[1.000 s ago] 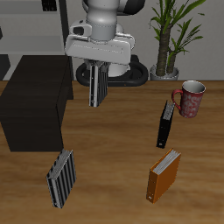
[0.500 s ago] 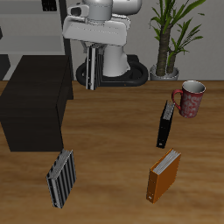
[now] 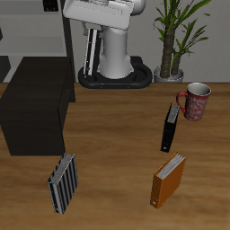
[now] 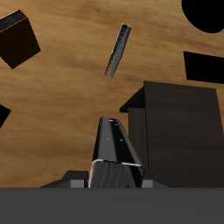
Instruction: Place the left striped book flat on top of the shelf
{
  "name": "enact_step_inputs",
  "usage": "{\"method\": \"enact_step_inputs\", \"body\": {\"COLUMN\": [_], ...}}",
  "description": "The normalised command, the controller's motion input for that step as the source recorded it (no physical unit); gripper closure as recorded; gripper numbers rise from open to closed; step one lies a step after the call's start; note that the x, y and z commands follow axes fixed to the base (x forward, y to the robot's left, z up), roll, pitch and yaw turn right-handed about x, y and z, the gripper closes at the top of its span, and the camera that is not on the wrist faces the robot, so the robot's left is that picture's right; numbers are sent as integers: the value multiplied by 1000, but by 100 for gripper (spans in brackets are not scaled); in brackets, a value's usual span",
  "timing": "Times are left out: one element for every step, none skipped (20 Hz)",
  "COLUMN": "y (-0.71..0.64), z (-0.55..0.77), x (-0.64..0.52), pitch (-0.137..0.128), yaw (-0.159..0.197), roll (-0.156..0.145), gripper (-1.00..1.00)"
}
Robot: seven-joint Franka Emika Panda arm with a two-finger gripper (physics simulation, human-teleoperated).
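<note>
Striped book (image 3: 90,52) hangs upright in the closed gripper (image 3: 92,27), high above the desk (image 3: 117,135) — lifting is done; laying it flat on the black shelf (image 3: 34,94) is left.

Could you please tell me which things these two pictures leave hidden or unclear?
- End effector: its fingertips are hidden by the striped book it holds in the exterior view, but show on either side of it in the wrist view.
- Shelf: cut off by the picture edge in the exterior view; the wrist view shows only part.
- Second striped book: its cover is too small to read.
- Mug: contents not visible.
</note>
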Motion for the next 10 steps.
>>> {"method": "enact_step_inputs", "body": {"y": [-147,-188,-203,-221,-303,-144,-84,-412,-143,-254], "z": [405,207,179,224,167,110,18,272,112,149], "x": [15,21,5,-41,-44,9,-41,41,64,33], "pitch": [-96,3,45,-40,0,52,0,-91,29,-36], "yaw": [102,78,5,79,20,10,0,82,84,27], "roll": [-212,-132,-120,-206,-170,-114,0,-434,-86,-178], "gripper": [100,100,100,100,100,100,100,100,100,100]}}
